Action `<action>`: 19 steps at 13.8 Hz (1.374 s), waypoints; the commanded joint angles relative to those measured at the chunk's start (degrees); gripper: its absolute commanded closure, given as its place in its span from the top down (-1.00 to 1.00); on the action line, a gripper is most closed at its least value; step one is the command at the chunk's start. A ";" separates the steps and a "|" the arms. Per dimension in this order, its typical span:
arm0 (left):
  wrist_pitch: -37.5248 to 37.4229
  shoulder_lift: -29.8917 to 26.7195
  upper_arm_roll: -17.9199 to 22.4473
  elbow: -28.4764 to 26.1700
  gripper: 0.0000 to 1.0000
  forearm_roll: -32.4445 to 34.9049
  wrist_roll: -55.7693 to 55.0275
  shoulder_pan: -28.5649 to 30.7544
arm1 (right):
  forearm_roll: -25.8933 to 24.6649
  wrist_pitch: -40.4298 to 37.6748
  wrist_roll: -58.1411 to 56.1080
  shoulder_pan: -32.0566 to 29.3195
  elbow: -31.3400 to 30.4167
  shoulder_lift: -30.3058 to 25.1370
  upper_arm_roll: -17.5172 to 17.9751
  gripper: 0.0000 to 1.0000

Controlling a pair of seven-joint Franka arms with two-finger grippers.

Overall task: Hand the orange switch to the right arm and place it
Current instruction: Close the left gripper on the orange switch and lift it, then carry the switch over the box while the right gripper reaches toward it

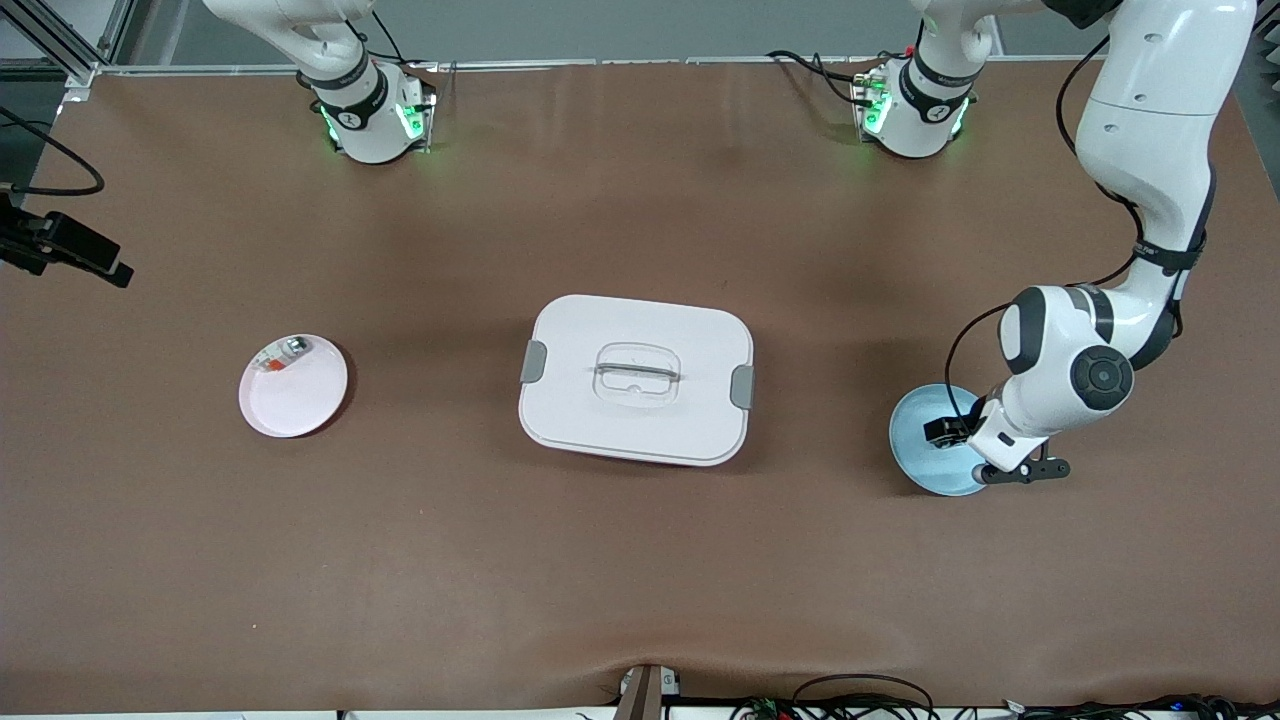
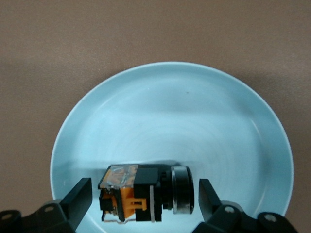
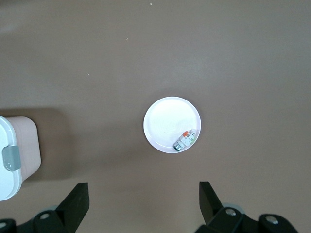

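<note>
The orange switch (image 2: 146, 194), black with an orange-striped body and a round metal-ringed end, lies on its side in a light blue plate (image 2: 194, 121) at the left arm's end of the table. My left gripper (image 2: 144, 199) is low over that plate (image 1: 915, 460), open, with one finger on each side of the switch and not touching it. In the front view the left gripper (image 1: 948, 435) hides the switch. My right gripper (image 3: 143, 204) is open and empty, high above the table near the pale pink plate (image 3: 167, 124); it is at the left edge of the front view.
A white lidded box (image 1: 635, 380) with a clear handle stands mid-table; its corner shows in the right wrist view (image 3: 9, 160). The pale pink plate (image 1: 300, 400) at the right arm's end holds a silvery-white part (image 1: 285, 355) with a red-orange patch (image 3: 185, 141).
</note>
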 commanded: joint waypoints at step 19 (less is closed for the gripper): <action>-26.00 -12.89 -13.55 8.28 -1.00 -9.40 -21.78 0.25 | -2.00 -1.01 -0.75 2.09 1.49 0.11 0.27 1.00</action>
